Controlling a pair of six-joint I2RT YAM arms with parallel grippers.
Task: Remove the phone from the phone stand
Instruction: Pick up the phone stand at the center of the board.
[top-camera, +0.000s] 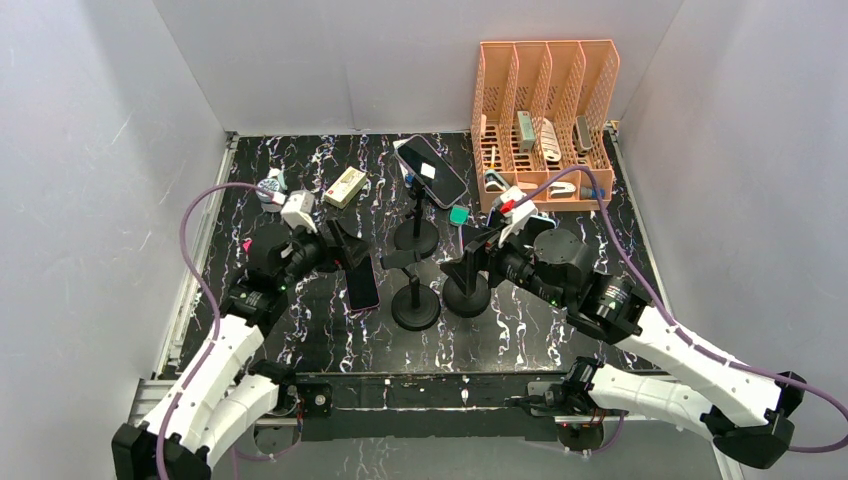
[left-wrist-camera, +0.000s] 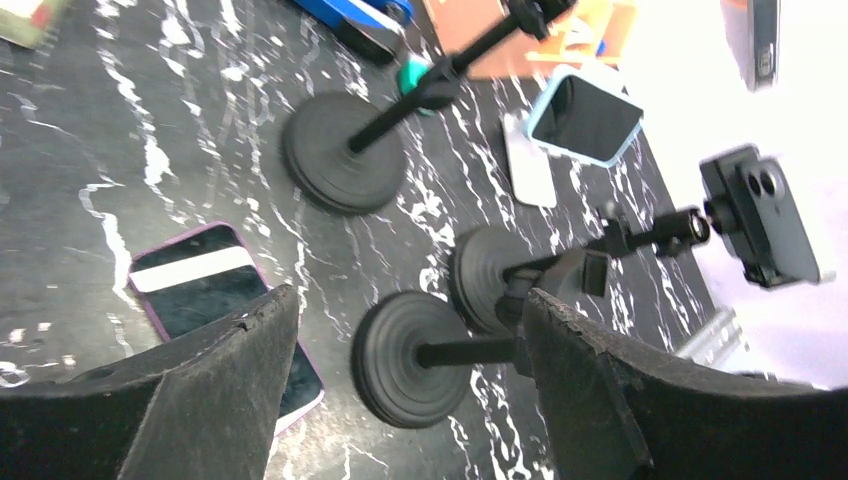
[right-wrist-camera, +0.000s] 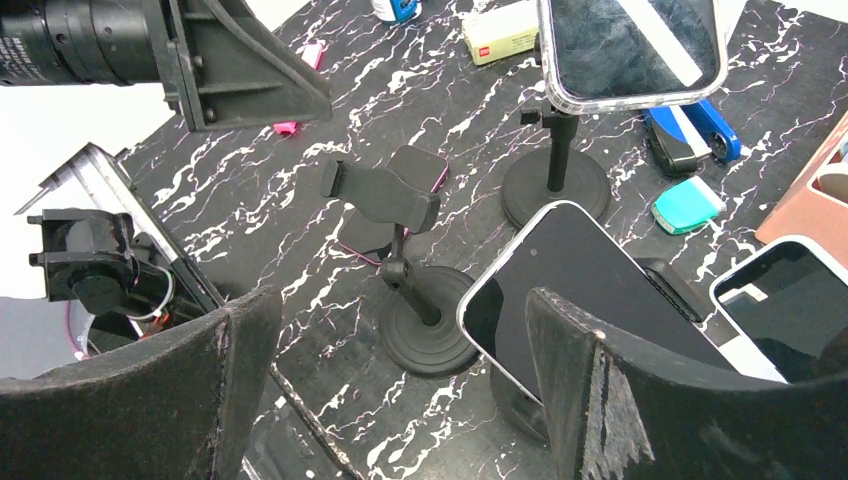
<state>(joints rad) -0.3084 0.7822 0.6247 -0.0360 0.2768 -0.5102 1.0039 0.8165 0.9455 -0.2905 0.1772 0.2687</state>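
Facing the dark phone (right-wrist-camera: 590, 290) tilted on the near phone stand (top-camera: 467, 294), the right gripper (right-wrist-camera: 402, 300) hangs wide open just short of it (left gripper (left-wrist-camera: 408, 296) gapes empty too), so the approach seems in hand: next, straddle its edges and pinch.

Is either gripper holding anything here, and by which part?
Nothing is held. The left gripper and right gripper are both open; the phone in front of the right one is not gripped.
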